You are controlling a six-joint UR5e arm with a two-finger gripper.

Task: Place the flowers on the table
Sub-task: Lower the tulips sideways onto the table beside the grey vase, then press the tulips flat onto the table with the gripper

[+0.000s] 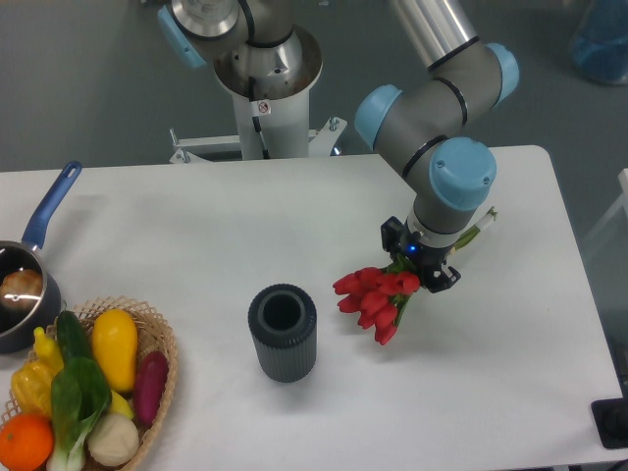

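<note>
- Across most of the view lies the white tabletop (196, 226), its far edge near the top and its near edge cut off at the bottom.
- From the 12 o'clock edge the arm (432, 108) slants down toward the middle right, its grey links bending at blue-capped joints so that the wrist points down over the tabletop.
- At 12 o'clock behind the tabletop stands a white pedestal (265, 98) with a small red-and-white sticker whose writing is too small to read.
- At 7 o'clock sits a wicker basket (157, 343) of vegetables and fruit, partly cut off by the bottom and left edges.
- Near the centre, toward 6 o'clock, stands a dark grey ribbed cylinder (283, 334), upright and open at the top.
- At 9 o'clock a pot (25, 294) with a blue handle is cut off by the left edge.
- At 3 o'clock from the centre the flowers (376, 294) hang with red heads toward the cylinder and pale stem ends poking out past the wrist; whether they touch the tabletop cannot be told.
- The black claw (420, 263), a blue light on it, is clenched around the flowers' stems, which it mostly hides.
</note>
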